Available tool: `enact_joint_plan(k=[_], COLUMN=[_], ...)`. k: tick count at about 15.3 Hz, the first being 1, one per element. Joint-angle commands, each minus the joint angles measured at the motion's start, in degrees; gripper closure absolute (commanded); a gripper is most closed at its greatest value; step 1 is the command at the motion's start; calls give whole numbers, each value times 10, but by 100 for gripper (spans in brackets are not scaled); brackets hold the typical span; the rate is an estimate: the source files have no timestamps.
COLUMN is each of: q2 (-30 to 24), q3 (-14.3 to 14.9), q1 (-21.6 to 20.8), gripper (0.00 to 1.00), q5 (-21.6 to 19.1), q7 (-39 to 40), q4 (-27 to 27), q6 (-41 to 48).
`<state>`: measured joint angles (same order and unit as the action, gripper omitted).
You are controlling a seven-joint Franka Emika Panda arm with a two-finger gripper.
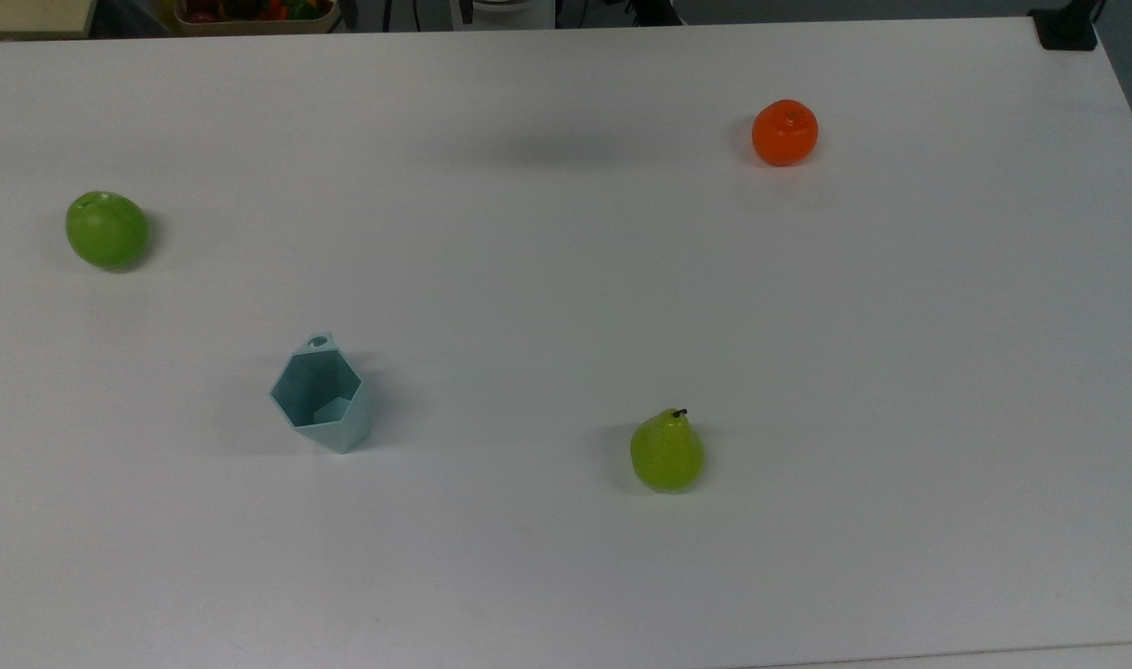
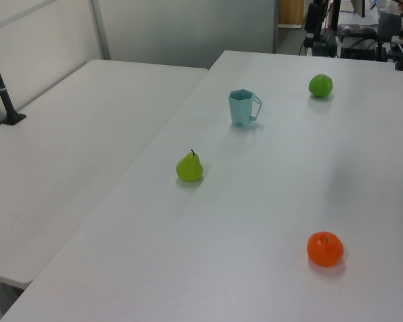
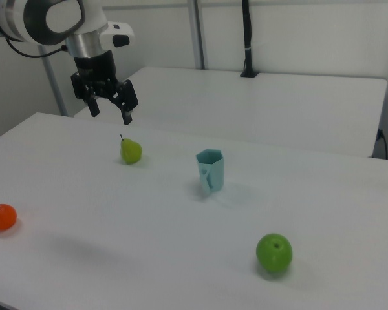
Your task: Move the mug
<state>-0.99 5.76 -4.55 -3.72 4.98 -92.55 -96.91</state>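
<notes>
Fingers (image 3: 127, 117) of the gripper (image 3: 110, 113) hang spread apart with nothing between them, high above the white table (image 3: 149, 219) in the right view, the arm's white links running off that picture's upper left corner so its base is cut from sight. The mug (image 3: 210, 170) stands upright on the table well below the jaws and off toward the right view's right, untouched; in the right view its tab faces the camera and is hard to tell from the mug's body behind it, while the left view shows the mug (image 2: 243, 108) with the tab sticking out toward the left view's right, and the top view looks down into the mug (image 1: 322, 395) with the round-holed tab at its far rim (part of the inner floor lies in shadow). The pear (image 3: 130, 151) only looks close under the jaws in the right view; it lies far below them and off to the side, stem up. The orange (image 3: 1, 217) lies far below the jaws toward the right view's lower left, and the green apple (image 3: 273, 252) is the farthest from them, well past the mug at the right view's lower right. Behind the jaws a second white table (image 3: 258, 110) carries a dark post (image 3: 247, 39) whose top is cut off by the frame.
</notes>
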Motion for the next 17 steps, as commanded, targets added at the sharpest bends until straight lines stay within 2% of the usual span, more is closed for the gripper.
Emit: enact_joint_plan(k=[1,12,15,17], q2=[-6,-2,1,15], q3=[0,0,6,13], q1=[-8,-8,-4,-3], gripper=[0,0,0,0], q5=[-12,-7,-4,-4], q7=[-9,5,97,98], q4=[-17,-21,-26,-20], q6=[-14,-14,-29,-32])
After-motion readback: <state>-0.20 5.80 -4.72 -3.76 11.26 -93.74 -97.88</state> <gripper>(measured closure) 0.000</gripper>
